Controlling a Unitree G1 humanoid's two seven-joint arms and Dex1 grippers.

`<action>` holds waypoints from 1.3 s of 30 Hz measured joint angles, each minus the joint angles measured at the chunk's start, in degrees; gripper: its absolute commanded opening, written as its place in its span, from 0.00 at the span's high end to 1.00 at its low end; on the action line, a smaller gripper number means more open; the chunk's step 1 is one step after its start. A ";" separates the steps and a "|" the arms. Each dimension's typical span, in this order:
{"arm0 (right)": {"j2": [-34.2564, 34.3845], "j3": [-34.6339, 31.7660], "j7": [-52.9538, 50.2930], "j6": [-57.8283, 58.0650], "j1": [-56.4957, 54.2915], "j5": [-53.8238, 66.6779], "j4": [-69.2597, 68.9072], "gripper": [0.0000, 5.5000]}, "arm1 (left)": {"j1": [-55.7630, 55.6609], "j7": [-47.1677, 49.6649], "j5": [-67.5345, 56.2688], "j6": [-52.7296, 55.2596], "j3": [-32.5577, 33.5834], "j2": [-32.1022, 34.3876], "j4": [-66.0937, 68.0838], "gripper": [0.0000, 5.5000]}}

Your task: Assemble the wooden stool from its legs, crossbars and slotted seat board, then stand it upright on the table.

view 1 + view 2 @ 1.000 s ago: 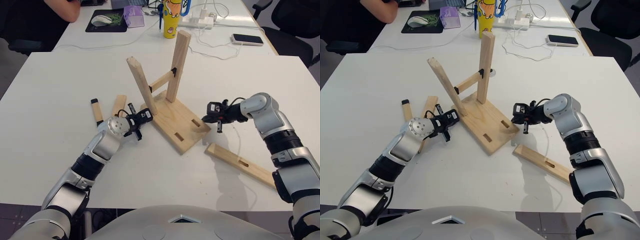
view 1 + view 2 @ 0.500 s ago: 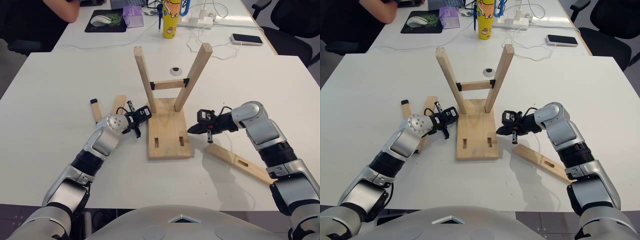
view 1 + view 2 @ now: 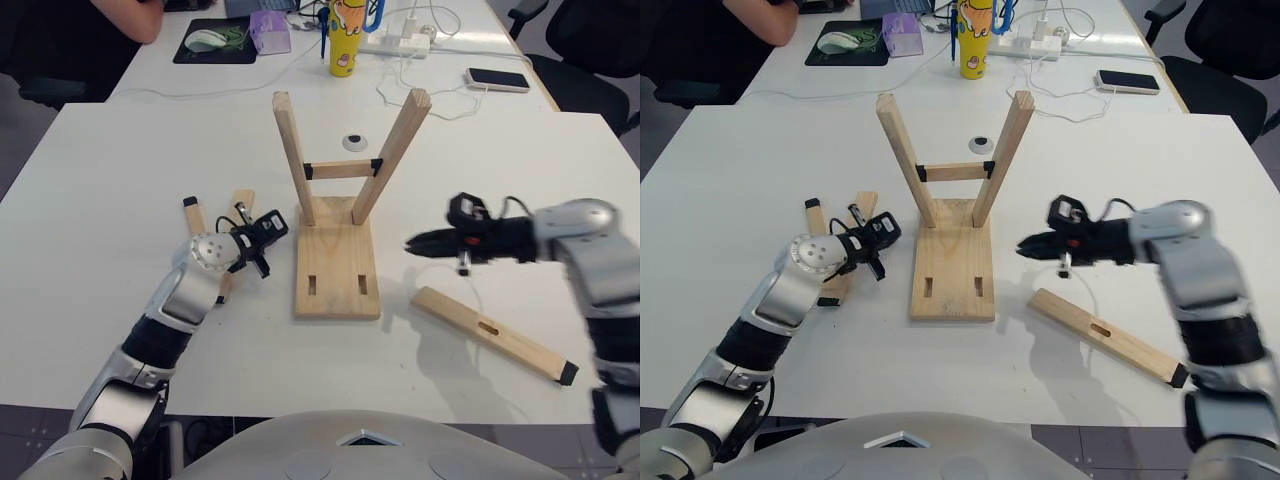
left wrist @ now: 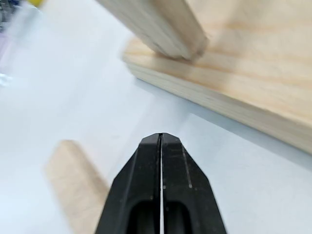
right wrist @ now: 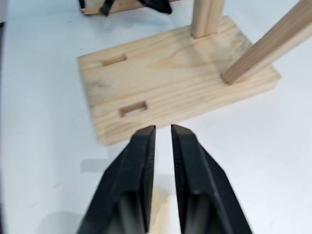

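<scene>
The slotted seat board [image 3: 336, 262] lies flat mid-table with two legs [image 3: 293, 155] standing in its far end, joined by a crossbar [image 3: 342, 169]. Two slots [image 5: 133, 108] near its front end are bare. A loose leg [image 3: 495, 334] lies right of the board. Two short pieces [image 3: 193, 216] lie to its left. My left gripper [image 3: 274, 224] is shut and holds nothing; it hovers just left of the board by the short pieces [image 4: 73, 185]. My right gripper [image 3: 413, 243] hangs right of the board, its fingers [image 5: 141, 146] a narrow gap apart with nothing between.
A small white disc [image 3: 354, 142] with a dark centre lies behind the legs. Farther back stand a yellow cup [image 3: 346, 42], a power strip [image 3: 400, 45], a phone [image 3: 497, 79] and a mouse pad [image 3: 213, 41]. Bare white table [image 3: 120, 180] spreads on both sides and in front.
The board with its legs swung from skewed to square and settled flat. Since then my right gripper drew back to the right, off the board; my left gripper pulled slightly left.
</scene>
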 measured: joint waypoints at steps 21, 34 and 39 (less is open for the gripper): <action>-16.92 6.71 -1.00 -8.19 10.03 -7.10 3.01 0.35 | 9.67 7.22 -1.30 2.43 2.96 -2.22 -8.28 1.00; -13.32 10.51 -10.95 -12.71 17.59 -12.87 1.00 0.35 | 9.48 6.01 -2.45 1.45 2.88 -1.03 -7.74 1.00; -12.33 11.04 -13.68 -13.44 19.23 -14.36 -0.25 0.38 | 9.22 5.84 -2.66 1.34 2.87 -0.68 -7.64 1.00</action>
